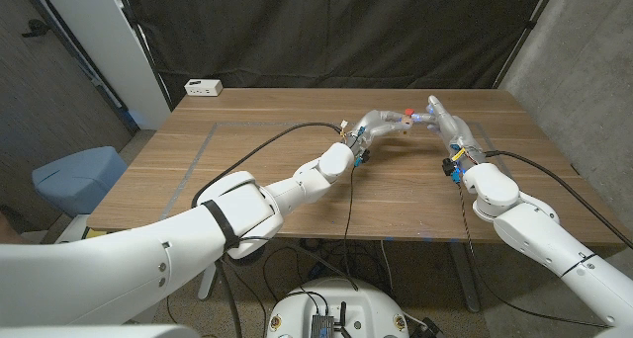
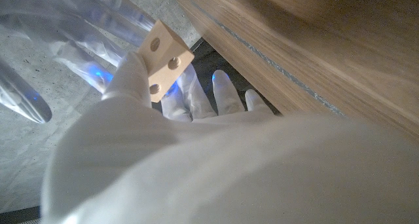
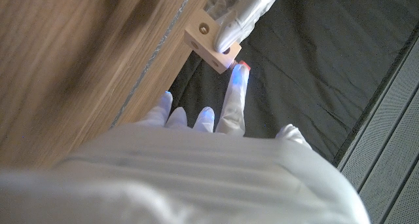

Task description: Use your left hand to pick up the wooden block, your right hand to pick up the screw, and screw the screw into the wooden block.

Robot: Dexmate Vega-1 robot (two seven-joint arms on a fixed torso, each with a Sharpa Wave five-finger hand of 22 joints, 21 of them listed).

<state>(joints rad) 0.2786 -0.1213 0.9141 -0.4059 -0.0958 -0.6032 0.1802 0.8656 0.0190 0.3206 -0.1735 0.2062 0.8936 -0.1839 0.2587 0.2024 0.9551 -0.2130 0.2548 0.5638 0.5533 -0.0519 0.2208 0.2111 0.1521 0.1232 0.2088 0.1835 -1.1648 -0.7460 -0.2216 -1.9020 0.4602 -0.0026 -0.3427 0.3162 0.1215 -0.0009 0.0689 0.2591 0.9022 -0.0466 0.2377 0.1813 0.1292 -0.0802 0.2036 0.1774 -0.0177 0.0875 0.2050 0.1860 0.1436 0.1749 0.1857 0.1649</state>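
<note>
Left robot hand (image 1: 381, 123) gripping a pale square wooden block with round holes (image 2: 163, 55) above the far middle of the brown wooden bench (image 1: 247, 160), right robot hand (image 1: 442, 119) touching a small red-tipped screw (image 3: 241, 65) in the block, white socket box (image 1: 203, 87) sitting at the far left corner.

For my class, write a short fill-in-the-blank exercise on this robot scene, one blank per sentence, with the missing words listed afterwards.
1. The wooden block is held by the robot's ______ hand.
2. The right hand touches a screw whose head is coloured ______.
3. Both hands meet above a table made of ______.
4. A small white box sits at the table's far ______ corner.

Missing words: left; red; wood; left
</note>
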